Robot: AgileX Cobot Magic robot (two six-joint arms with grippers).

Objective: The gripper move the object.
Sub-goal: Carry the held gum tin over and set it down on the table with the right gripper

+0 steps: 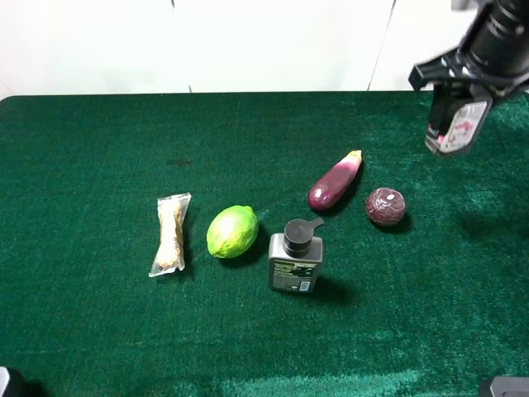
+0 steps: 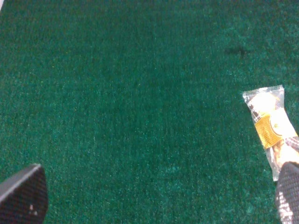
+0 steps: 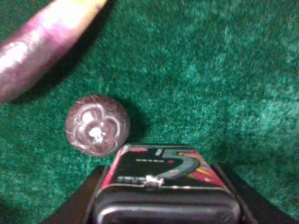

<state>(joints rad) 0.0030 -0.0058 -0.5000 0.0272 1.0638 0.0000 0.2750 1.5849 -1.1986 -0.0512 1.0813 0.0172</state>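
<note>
My right gripper (image 1: 456, 116) is shut on the object (image 1: 457, 128), a small dark box with a black top and a red, white and green label. It holds the box in the air over the table's far right. In the right wrist view the box (image 3: 163, 170) sits between the two dark fingers (image 3: 86, 196) of the gripper (image 3: 163, 207), above the green cloth. My left gripper (image 2: 159, 200) is open and empty over bare cloth, with only its fingertips (image 2: 23, 196) showing.
On the green table (image 1: 99, 165) lie a snack packet (image 1: 171, 233), a lime (image 1: 232, 231), a grey pump bottle (image 1: 295, 260), an eggplant (image 1: 335, 180) and a round purple fruit (image 1: 385, 206). The purple fruit (image 3: 97, 125) lies to the left of the held box.
</note>
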